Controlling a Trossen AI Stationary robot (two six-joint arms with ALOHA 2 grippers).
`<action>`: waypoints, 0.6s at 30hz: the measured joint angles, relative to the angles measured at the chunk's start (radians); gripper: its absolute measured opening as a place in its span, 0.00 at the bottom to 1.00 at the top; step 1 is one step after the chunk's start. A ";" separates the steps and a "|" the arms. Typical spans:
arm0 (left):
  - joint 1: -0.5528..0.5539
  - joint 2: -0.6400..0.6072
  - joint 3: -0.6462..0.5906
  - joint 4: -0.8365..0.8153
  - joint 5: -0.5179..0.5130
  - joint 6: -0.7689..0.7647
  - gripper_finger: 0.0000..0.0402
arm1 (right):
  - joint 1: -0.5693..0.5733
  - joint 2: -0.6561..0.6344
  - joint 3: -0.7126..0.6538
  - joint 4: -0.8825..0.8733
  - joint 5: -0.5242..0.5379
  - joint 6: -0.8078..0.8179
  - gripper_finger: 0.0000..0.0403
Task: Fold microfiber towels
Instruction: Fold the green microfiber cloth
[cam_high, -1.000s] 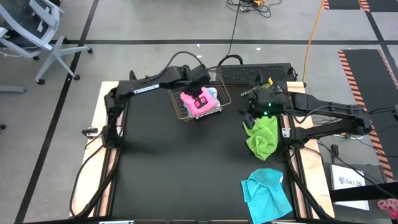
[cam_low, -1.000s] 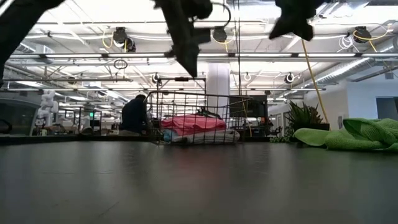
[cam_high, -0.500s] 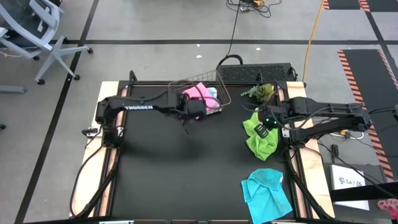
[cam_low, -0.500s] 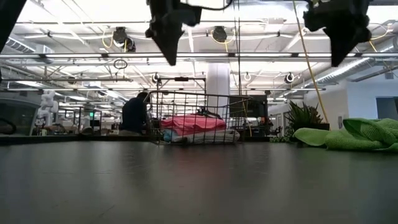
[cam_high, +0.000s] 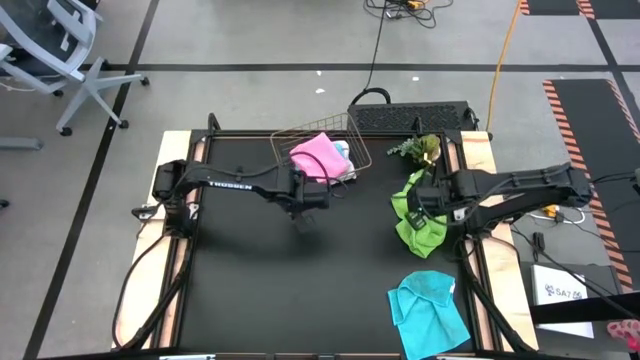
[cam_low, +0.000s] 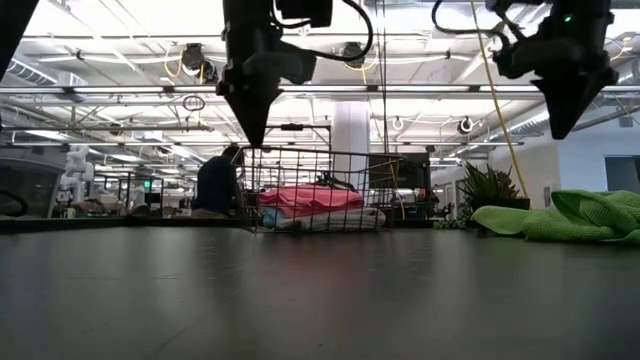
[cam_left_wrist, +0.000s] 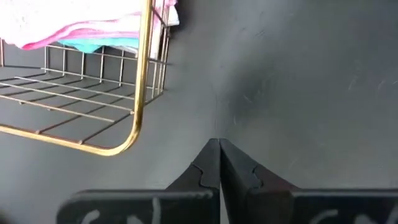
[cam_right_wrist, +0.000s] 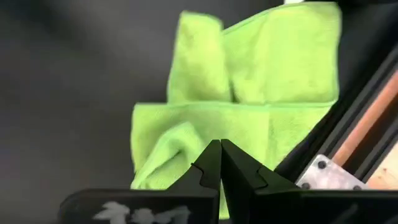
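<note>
pink towel (cam_high: 318, 152) atop a cyan one in the basket (cam_high: 283, 150); lime towel (cam_high: 420, 222) crumpled; cyan towel (cam_high: 430, 310) rumpled near the table's front edge.

Wide bare middle of the table (cam_high: 300, 290), wire basket (cam_high: 290, 160) at far edge, green towel (cam_high: 425, 230) and blue towel (cam_high: 430, 310) along right edge.

High view: down at an angle over the whole worktop (cam_high: 300, 290).
Low view: worktop level, facing the wire basket (cam_low: 320, 190).
Left wrist: close beside the basket.
Right wrist: close above the green towel (cam_right_wrist: 249, 106).
</note>
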 joint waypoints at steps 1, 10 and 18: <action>-0.001 -0.001 0.000 0.007 0.000 0.001 0.01 | -0.024 0.000 -0.003 0.004 0.009 -0.017 0.00; -0.001 -0.014 0.000 0.118 0.011 0.012 0.02 | -0.258 0.000 -0.004 0.244 -0.049 -0.300 0.05; 0.000 -0.005 0.000 0.573 0.029 0.051 0.04 | -0.298 -0.008 -0.004 0.443 -0.175 -0.369 0.17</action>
